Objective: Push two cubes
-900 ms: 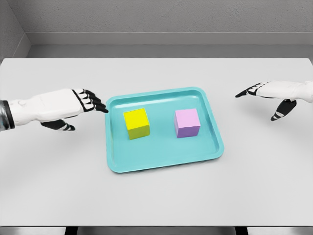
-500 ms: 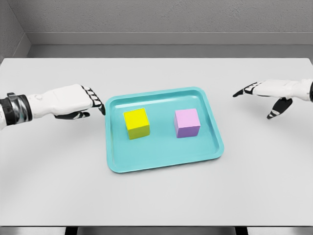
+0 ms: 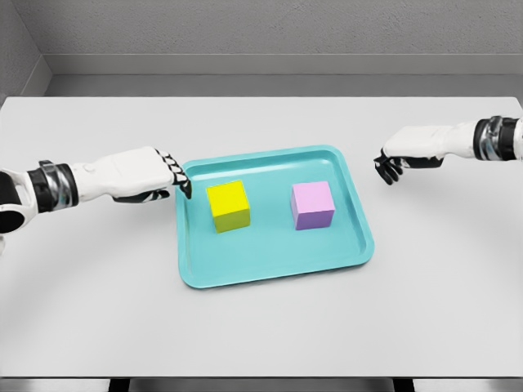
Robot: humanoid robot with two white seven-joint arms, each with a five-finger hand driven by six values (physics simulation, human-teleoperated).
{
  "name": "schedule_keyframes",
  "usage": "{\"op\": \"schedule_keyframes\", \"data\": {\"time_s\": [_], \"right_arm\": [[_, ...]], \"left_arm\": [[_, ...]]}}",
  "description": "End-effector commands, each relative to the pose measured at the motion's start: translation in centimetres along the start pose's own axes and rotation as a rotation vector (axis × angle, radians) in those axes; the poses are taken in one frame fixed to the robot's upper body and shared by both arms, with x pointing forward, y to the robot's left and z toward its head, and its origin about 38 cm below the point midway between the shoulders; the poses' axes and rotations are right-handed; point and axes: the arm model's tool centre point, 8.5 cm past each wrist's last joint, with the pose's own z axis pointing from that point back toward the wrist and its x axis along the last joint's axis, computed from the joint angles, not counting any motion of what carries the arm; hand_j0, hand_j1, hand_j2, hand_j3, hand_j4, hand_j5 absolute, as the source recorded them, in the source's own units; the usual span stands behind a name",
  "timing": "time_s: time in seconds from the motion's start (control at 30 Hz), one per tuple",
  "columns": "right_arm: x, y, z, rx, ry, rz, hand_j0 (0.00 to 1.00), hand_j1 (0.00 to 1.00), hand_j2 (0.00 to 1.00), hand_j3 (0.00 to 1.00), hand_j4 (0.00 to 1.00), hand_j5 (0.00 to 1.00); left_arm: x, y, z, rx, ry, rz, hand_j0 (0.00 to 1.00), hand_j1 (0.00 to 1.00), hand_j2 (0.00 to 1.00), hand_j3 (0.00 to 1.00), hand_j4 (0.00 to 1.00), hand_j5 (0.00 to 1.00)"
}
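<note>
Cubes sit inside my teal tray [image 3: 270, 273]: the yellow cube [image 3: 228, 206] in the left half, the lilac cube [image 3: 312, 204] in the right half, apart from one another with bare tray floor between them. Both stand flat on the tray floor, neither touching the raised rim.

My left hand [image 3: 147, 174] reaches in from the left and sits at the tray's left edge, its dark fingertips [image 3: 185, 189] bent downward right over the rim, just beside the yellow cube but not on it. The fingers are loosely curled rather than spread, and they grip nothing. I cannot tell whether the tips touch the rim itself.

My right hand [image 3: 402, 152] comes in from the right and hangs beyond the tray's upper right corner, near it and clear of the lilac cube. Its fingers are curled downward toward the table, with nothing between them.

The tray lies slightly turned on the white table [image 3: 261, 327], near the middle. Behind the table runs a grey wall [image 3: 270, 28].
</note>
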Motion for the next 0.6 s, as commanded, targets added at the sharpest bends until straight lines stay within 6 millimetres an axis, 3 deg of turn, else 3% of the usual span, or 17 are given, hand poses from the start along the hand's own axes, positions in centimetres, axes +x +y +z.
{"op": "schedule_keyframes", "data": {"time_s": [0.0, 0.23, 0.57], "right_arm": [[1.0, 1.0, -2.0, 0.056, -0.028, 0.024, 0.12, 0.12, 0.12, 0.12, 0.12, 0.12], [2.6, 1.7, -4.1, 0.141, -0.062, 0.091, 0.12, 0.12, 0.12, 0.12, 0.12, 0.12], [4.0, 1.0, -5.3, 0.151, -0.098, 0.128, 0.12, 0.12, 0.12, 0.12, 0.12, 0.12]], "left_arm": [[0.0, -0.1, -0.2, -0.001, 0.000, 0.006, 0.56, 0.56, 0.56, 0.56, 0.56, 0.56], [0.5, -1.1, -1.7, -0.018, -0.013, 0.021, 0.56, 0.56, 0.56, 0.56, 0.56, 0.56], [0.7, -1.7, -1.7, -0.023, -0.016, 0.034, 0.56, 0.56, 0.56, 0.56, 0.56, 0.56]]}}
